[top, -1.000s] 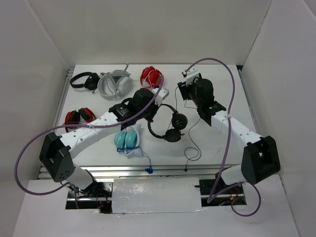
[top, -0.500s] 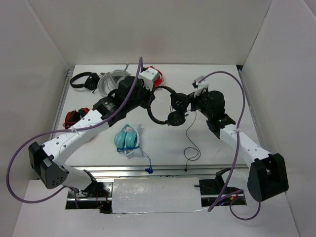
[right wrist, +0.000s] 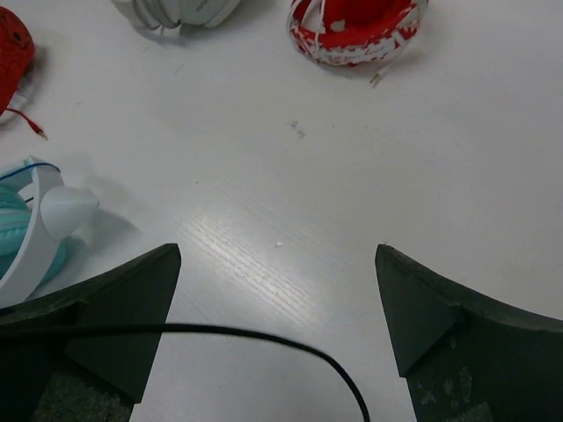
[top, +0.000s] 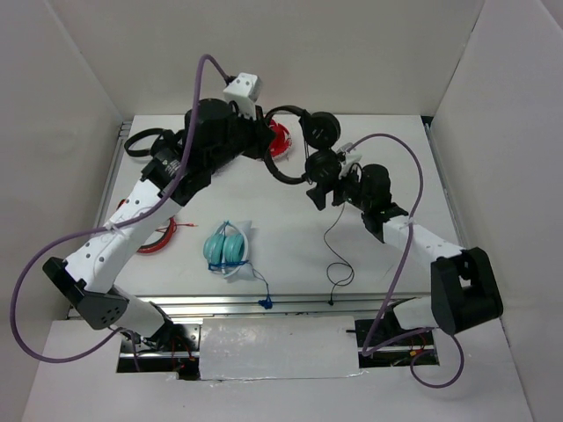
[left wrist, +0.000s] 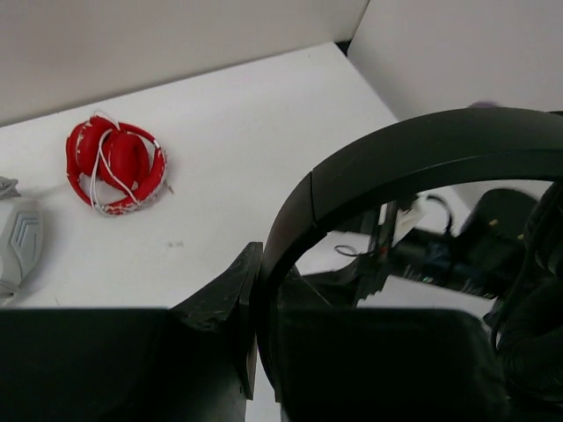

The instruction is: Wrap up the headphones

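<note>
The left claw (top: 262, 145) holds the headphones (top: 318, 129) up by the headband (left wrist: 396, 163), the right claw (top: 318, 189) stands wide, and the cable (right wrist: 264, 336) hangs unwrapped: wrapping seems hardly begun.

**Readable text and markings: none.**
No lettering, brand, number or sign could be made out on the black headphones (top: 318, 129), the red headphones (left wrist: 116, 165), the teal headphones (top: 226, 248), the left arm (top: 132, 211) or the right arm (top: 422, 236). None of these surfaces showed readable markings at this resolution.
</note>
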`<state>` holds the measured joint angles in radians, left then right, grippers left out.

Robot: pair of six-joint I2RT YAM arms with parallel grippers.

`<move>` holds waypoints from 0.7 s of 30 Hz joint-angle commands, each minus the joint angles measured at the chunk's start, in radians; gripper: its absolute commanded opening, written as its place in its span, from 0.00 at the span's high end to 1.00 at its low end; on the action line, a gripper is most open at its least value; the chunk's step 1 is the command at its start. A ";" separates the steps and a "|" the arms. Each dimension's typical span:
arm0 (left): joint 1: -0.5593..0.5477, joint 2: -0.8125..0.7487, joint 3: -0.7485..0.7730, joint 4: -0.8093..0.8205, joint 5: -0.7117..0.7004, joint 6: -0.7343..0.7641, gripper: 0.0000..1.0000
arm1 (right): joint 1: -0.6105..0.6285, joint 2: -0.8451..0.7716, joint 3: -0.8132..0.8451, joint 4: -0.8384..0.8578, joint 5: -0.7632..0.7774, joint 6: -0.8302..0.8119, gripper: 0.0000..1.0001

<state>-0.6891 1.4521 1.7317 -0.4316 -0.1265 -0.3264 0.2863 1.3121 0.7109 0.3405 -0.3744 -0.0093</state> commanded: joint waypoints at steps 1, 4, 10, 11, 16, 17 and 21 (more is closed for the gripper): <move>0.039 0.019 0.110 0.004 -0.013 -0.077 1.00 | 0.027 0.071 0.055 0.071 -0.021 0.075 0.00; 0.094 0.043 0.204 -0.033 -0.010 -0.111 1.00 | 0.051 0.113 0.042 0.080 -0.018 0.126 0.02; 0.213 0.074 0.236 -0.015 -0.018 -0.178 1.00 | 0.188 0.160 -0.068 0.235 -0.049 0.265 0.33; 0.238 0.080 0.236 -0.009 -0.027 -0.183 1.00 | 0.221 0.171 -0.080 0.259 -0.040 0.288 0.49; 0.307 0.087 0.243 -0.015 -0.024 -0.203 1.00 | 0.307 0.246 -0.105 0.319 -0.089 0.322 0.83; 0.325 0.082 0.241 -0.015 -0.051 -0.204 1.00 | 0.324 0.249 -0.114 0.324 -0.068 0.328 0.87; 0.375 0.083 0.249 -0.025 -0.088 -0.197 1.00 | 0.376 0.196 -0.185 0.348 -0.038 0.347 1.00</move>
<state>-0.3466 1.5547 1.9339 -0.5209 -0.1761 -0.4923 0.6357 1.5520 0.5648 0.5991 -0.4282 0.3077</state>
